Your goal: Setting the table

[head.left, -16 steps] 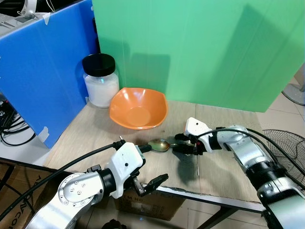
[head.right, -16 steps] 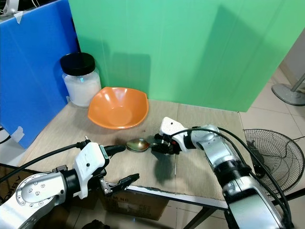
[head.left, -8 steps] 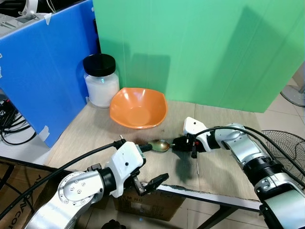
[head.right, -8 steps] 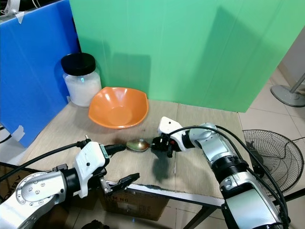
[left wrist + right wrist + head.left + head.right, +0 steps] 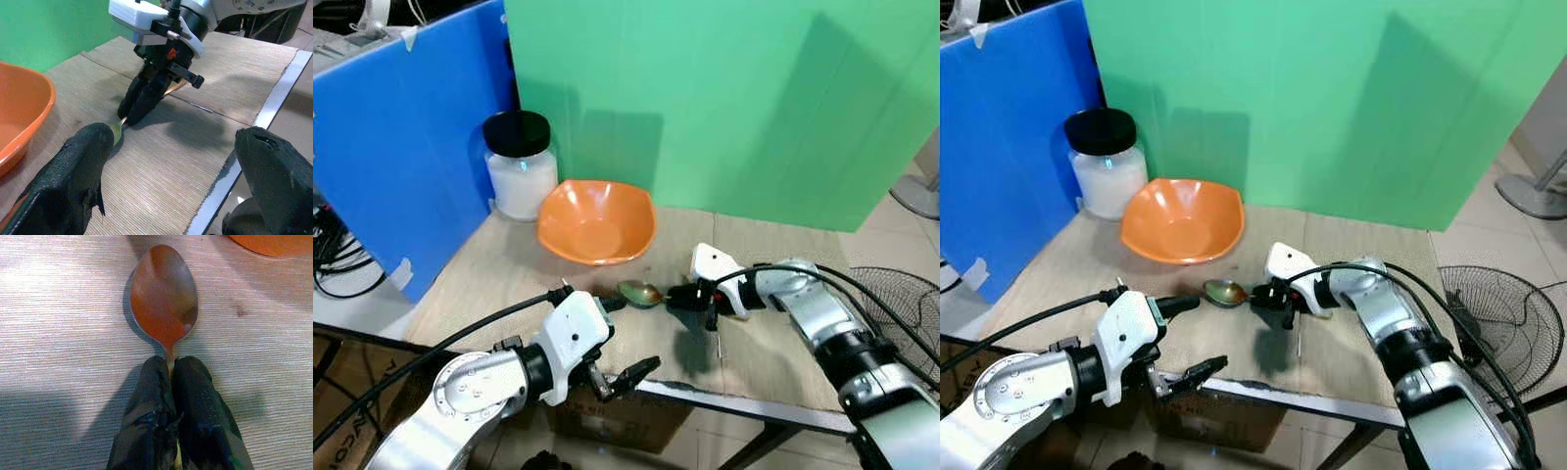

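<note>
Spoon (image 5: 640, 292) pinched at the neck by the right gripper (image 5: 680, 296), fingers (image 5: 190, 382) pressed together on the handle — bowl of the spoon low over the table (image 5: 499, 269), just in front of the orange bowl (image 5: 596, 221). Right arm reaching in low from the table's right edge, forearm near level. Left gripper (image 5: 619, 336) spread wide at the front edge, holding nothing — held above the table.

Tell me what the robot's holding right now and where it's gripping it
The right gripper pinches the spoon by its handle, just behind the bowl. The left gripper holds nothing.
</note>
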### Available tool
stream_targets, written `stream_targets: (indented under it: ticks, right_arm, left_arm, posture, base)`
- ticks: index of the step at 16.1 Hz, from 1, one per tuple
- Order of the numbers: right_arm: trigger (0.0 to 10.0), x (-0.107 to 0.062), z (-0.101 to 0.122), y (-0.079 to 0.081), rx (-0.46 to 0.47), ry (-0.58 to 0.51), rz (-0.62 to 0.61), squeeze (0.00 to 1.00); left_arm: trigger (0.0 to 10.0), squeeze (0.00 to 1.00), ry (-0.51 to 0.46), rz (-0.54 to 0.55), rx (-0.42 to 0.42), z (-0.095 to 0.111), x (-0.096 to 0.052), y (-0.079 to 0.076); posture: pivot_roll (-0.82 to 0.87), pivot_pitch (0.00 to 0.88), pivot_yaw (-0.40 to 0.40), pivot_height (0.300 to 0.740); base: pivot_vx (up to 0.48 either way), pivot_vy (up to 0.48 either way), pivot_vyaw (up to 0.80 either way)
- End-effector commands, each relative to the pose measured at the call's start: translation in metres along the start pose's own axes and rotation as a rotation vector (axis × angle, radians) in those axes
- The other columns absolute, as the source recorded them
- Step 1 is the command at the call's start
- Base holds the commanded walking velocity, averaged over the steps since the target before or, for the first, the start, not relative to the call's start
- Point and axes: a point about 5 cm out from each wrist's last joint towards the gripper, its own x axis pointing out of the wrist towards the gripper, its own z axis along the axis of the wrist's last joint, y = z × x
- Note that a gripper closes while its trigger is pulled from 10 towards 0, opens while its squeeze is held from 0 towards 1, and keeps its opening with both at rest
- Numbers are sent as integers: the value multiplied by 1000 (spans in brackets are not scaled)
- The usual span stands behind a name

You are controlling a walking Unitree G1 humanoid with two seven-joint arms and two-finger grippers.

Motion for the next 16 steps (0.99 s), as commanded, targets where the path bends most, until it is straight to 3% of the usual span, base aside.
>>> stream_targets:
  ticks: [1, 3, 5, 6, 7, 10, 12, 13, 16]
  right_arm:
    - [0, -9, -2, -3, 17, -14, -45, 0]
    - [0, -21, 10, -4, 5, -79, -79, 0]
    - [0, -43, 22, -1, -17, -145, -111, 0]
    - [0, -62, 28, 4, -7, -193, -147, 0]
    - [0, -67, 29, 6, -3, -203, -158, 0]
    - [0, -93, 30, 25, 124, -306, -307, 0]
    - [0, -99, 27, 36, 192, -329, -379, 0]
    - [0, -98, 28, 46, 275, -369, -466, 0]
    - [0, -94, 38, 57, 359, -441, -620, 0]
  left_arm:
    - [10000, 0, -4, 6, 22, 3, 1, 1]
    - [10000, 0, -9, 8, 24, 5, 1, 1]
    - [10000, 0, -15, 8, 25, 6, 1, 1]
    - [10000, 0, -31, 12, 15, 8, 0, 1]
    - [10000, 0, -36, 13, 12, 8, 0, 1]
    - [10000, 0, -68, 23, 10, 14, 5, 5]
    - [10000, 0, -86, 36, 2, 16, 7, 5]
    - [10000, 0, -90, 64, 2, 14, 10, 6]
    - [10000, 0, -103, 260, 13, 16, 16, 22]
  posture:
    - [128, 0, -65, 740]
    - [127, 0, -63, 740]
    - [121, 0, -57, 740]
    - [116, 0, -51, 740]
    - [113, 0, -48, 740]
    - [105, 0, -36, 740]
    - [96, 0, -24, 740]
    - [92, 0, -16, 740]
    - [93, 0, -11, 740]
  base:
    - [0, 0, 0]
    - [0, 0, 0]
    - [0, 0, 0]
    - [0, 0, 0]
    - [0, 0, 0]
    - [0, 0, 0]
    - [0, 0, 0]
    - [0, 0, 0]
    - [0, 0, 0]
